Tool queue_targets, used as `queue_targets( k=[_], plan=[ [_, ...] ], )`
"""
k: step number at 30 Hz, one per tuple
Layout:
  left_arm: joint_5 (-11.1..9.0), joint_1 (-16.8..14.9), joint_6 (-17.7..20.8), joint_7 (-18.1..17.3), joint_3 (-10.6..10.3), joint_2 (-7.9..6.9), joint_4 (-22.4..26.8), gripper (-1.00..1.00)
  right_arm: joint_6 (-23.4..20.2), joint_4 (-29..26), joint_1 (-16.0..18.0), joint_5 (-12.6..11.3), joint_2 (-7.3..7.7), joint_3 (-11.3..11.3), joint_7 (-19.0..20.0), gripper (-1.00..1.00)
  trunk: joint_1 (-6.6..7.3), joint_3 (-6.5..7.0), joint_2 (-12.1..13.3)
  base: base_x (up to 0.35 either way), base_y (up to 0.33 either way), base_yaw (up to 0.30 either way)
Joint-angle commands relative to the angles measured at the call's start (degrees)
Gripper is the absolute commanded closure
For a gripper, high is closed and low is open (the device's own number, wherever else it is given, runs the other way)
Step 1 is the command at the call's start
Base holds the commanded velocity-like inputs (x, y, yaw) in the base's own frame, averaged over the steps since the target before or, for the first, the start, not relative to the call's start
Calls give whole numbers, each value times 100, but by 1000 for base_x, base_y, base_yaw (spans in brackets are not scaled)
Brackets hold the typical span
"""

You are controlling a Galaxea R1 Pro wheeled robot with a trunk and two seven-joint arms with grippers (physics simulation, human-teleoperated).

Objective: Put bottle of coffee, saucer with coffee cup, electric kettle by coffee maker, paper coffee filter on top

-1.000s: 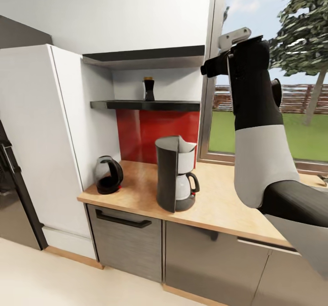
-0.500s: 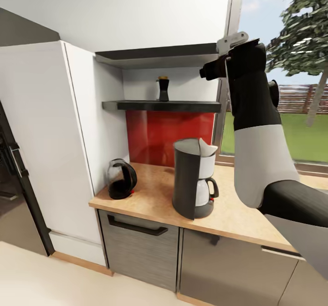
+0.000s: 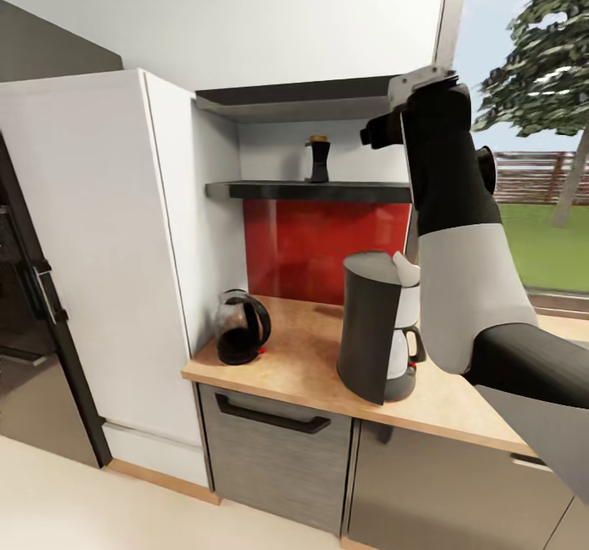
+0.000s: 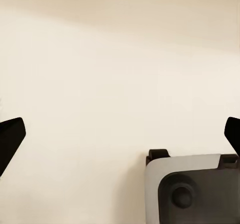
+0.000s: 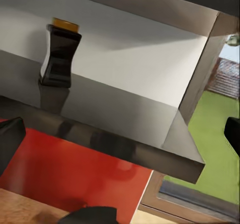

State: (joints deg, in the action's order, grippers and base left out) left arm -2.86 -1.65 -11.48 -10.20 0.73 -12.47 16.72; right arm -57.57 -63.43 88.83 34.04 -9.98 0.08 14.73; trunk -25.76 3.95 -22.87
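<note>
Writing: none readable on any item; the bottle's [image 3: 318,160] label cannot be made out.
Bottle: one, dark with a gold cap, upright on the lower shelf [image 3: 315,191]; also seen from the right wrist [image 5: 60,54], toward the shelf's [image 5: 120,119] inner end.
Shelves: two, dark, one above the other, set in a niche over a red backsplash [image 3: 323,251].
Coffee maker: one [image 3: 378,326], tall and dark grey, upright on the table [image 3: 303,362], its carafe handle facing the robot's right arm, which overlaps it.
Filter: a white pointed piece [image 3: 404,268] sticks up at the coffee maker's top; likely the paper filter.
Kettle: one [image 3: 243,338], squat, smoky glass with black handle, on the table's left end beside the white tall cabinet [image 3: 106,272], well apart from the coffee maker.
Right tool: raised [image 3: 393,120] at upper-shelf height, right of the bottle and apart from it; its dark fingertips [image 5: 10,139] sit at opposite edges of the wrist picture, spread wide, holding nothing.
Left tool: fingertips [image 4: 10,139] likewise far apart, wide and empty, over pale floor [image 4: 120,84].
</note>
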Motion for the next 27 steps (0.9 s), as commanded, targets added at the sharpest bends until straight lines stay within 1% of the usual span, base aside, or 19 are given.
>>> queue_targets(
  k=[1, 3, 5, 10, 15, 18, 21, 23, 24, 25, 27],
  plan=[
    [-27, -2, -8, -31, 4, -1, -6, -100, -18, 1, 3, 55, -2, 1, -16, -100, -3, -3, -5, 13, 57, 0],
    [-27, -2, -4, -28, -6, -3, -10, -100, -18, 31, 3, 54, -2, 8, -174, -100, -3, -3, -5, 6, 28, 0],
    [-26, -2, -20, -29, -9, -6, -11, -100, -18, 175, 3, 40, -2, 15, -310, -100, -3, -3, -5, 2, 9, 0],
    [-30, 6, -25, -27, -5, -9, -18, -100, 58, 440, 3, 19, -2, 18, -390, -100, -3, -3, -5, 5, 2, 0],
    [-36, 7, -20, -26, 4, -10, -78, -100, 549, 679, 3, 31, -2, 10, -416, -100, -3, -3, -5, 124, 128, 0],
    [-32, 7, -34, -26, 0, -10, -179, -100, 622, 696, 3, 26, -2, 6, -484, -100, -3, -3, -5, 116, 136, 0],
    [-31, 7, -43, -26, 3, -10, -204, -100, 642, 700, 3, 11, -2, -9, -673, -100, -3, -3, -5, 30, 35, 0],
    [-31, 7, -45, -26, 8, -11, -210, -100, 647, 700, 3, -89, -2, -16, -770, -100, -3, -3, -5, 7, 8, 0],
    [-31, 7, -46, -26, 11, -10, -211, -100, 645, 700, 3, -245, -2, -17, -831, -100, -3, -3, -5, 3, 4, 0],
    [-31, 7, -49, -26, 13, -12, -212, -100, 643, 701, 3, -450, -2, -18, -931, -100, -3, -3, -5, 2, 2, 0],
    [-31, 7, -53, -26, 13, -15, -213, -100, 644, 702, 3, -767, -2, -18, -1227, -100, -3, -3, -5, 1, 1, 0]
  ],
)
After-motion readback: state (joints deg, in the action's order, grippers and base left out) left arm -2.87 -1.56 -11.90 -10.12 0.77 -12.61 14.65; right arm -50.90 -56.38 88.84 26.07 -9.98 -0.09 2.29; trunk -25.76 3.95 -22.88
